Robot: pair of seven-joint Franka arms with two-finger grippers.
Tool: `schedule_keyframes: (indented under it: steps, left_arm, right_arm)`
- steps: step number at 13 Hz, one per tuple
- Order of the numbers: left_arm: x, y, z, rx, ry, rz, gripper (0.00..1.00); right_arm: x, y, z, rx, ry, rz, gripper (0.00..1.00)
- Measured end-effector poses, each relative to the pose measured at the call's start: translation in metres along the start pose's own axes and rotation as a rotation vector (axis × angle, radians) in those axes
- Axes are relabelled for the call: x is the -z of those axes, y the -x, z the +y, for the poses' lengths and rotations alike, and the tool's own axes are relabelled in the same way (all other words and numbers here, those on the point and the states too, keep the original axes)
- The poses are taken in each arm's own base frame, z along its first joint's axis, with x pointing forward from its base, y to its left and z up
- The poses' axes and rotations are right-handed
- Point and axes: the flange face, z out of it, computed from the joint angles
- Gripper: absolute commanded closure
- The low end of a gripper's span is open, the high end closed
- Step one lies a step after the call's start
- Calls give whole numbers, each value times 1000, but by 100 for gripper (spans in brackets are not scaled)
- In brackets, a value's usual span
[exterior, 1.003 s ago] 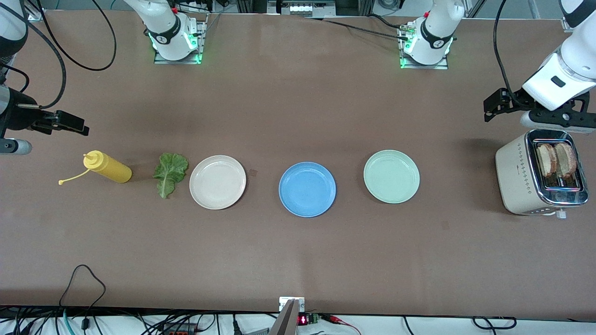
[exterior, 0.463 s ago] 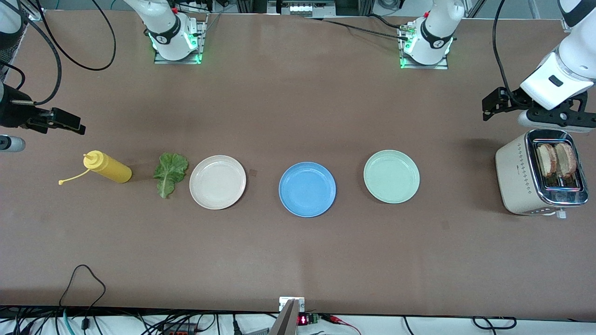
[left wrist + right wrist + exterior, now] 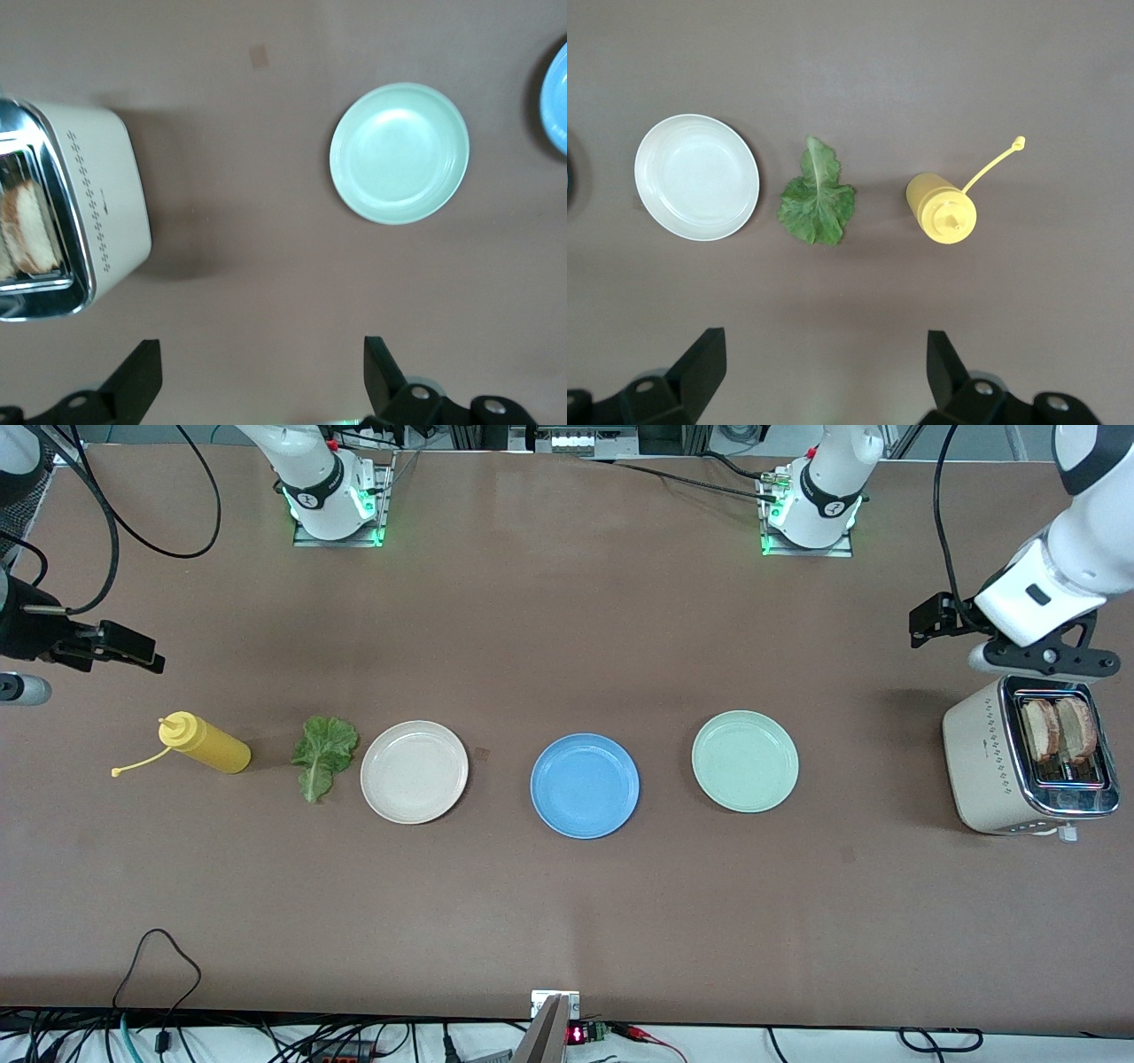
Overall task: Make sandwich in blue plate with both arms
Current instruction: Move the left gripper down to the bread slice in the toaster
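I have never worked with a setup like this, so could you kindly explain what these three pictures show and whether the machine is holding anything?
These are two robot arms at a brown table. The wide picture looks down from across the table; the other two come from cameras on each arm's wrist.

In a row lie a yellow sauce bottle, a lettuce leaf, a cream plate, a blue plate, a green plate and a toaster with two bread slices in it.

The left gripper hangs open beside the toaster; the right gripper hangs open near the bottle. Neither holds anything, and all three plates are bare.
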Motion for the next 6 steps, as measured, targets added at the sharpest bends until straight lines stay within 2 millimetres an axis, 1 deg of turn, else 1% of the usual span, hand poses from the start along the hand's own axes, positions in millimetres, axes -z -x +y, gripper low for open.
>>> schedule_keyframes:
  steps: [2, 3, 4, 5, 6]
  left_arm:
    - [-22, -14, -18, 29, 6, -65, 0]
    - [-31, -20, -32, 46, -16, -84, 0]
    - [-39, -25, -48, 53, -86, -105, 0]
    - [-45, -28, -59, 51, -162, -123, 0]
    - [-50, -31, -66, 49, -205, -133, 3]
  right_arm:
    - [7, 7, -2, 2, -1, -3, 0]
    - [11, 10, -3, 3, -1, -1, 0]
    - [14, 13, -4, 4, -1, 2, 0]
    - [15, 14, -4, 4, -2, 2, 0]
    - [15, 16, -5, 5, -4, 0, 0]
